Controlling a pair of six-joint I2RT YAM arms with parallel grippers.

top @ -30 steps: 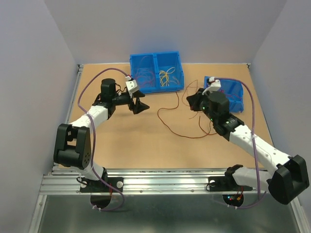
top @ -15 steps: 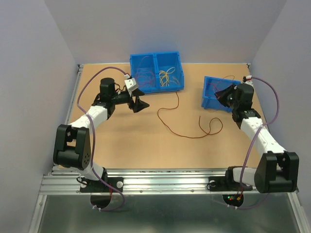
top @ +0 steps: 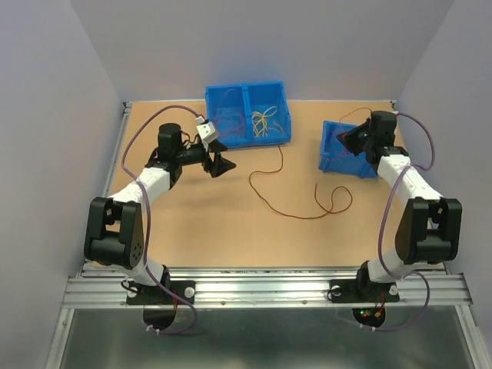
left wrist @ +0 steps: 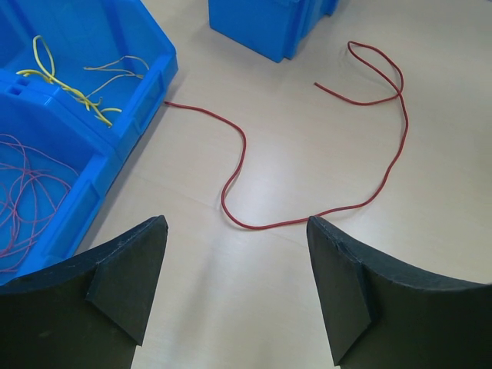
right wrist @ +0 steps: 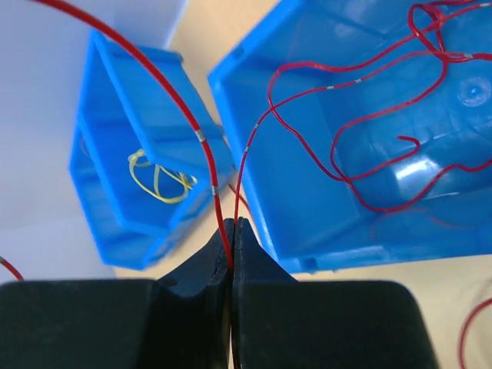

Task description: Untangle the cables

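Red cable (top: 300, 216) lies loose on the bare desk (top: 192, 223), right of centre. One end starts just in front of the double bin (top: 246, 108). It then snakes toward the near edge and curls into a small loop near the small bin (right wrist: 307, 223). It touches neither bin, as far as I can tell.

Second red cable (right wrist: 201, 138) is pinched at the very tip of the right claw (right wrist: 233, 224), fingers pressed together on it. From the pinch one run goes up and left out of the wrist view. A thinner run goes up into the small bin.

More red cables (right wrist: 407, 139) are heaped in overlapping curls inside the small bin. Can't tell how they cross.

Yellow cables (left wrist: 73, 88) are in the double bin's right compartment, in a loose bunch. Thin red cables (left wrist: 23, 184) are looped in its left compartment.

The double bin sits at the far edge of the desk, about mid-width. The small bin sits by the right edge toward the far right corner, skewed relative to the desk edges.

The right claw hangs over the small bin.

Left claw (left wrist: 234, 254) has its fingers wide apart and nothing between them. It sits above the desk just in front of the double bin's left compartment. It is aimed at the loose cable's middle bend and is clear of it.
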